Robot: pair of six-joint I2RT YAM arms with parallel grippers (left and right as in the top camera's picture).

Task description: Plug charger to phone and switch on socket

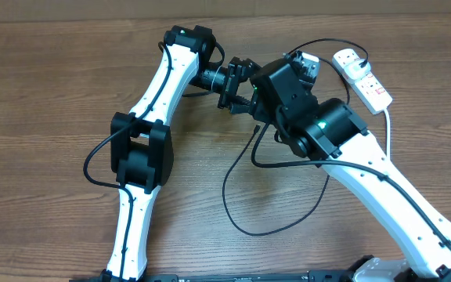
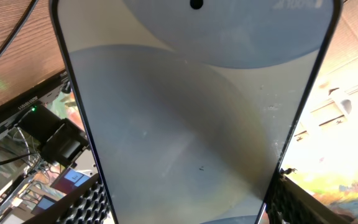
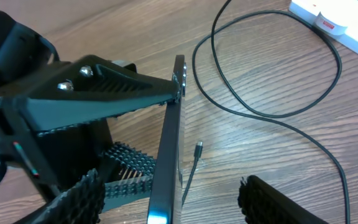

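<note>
Mostly hidden overhead, phone [image 2: 191,124] clamped in left claw [image 2: 191,208], right claw [image 3: 180,198] open, empty, charger [image 3: 198,148] tip loose

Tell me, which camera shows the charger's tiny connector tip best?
Right wrist: the connector tip lies plainly visible on the table beside the phone. Overhead shows only a tiny speck; left wrist misses it.

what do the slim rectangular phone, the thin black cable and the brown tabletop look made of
Slim rectangular phone: glossy glass face, soft reflections; dark frame, material unclear.
Thin black cable: matte flexible plastic, lies in loose loops.
Brown tabletop: wood or wood-look laminate, visible grain.
</note>
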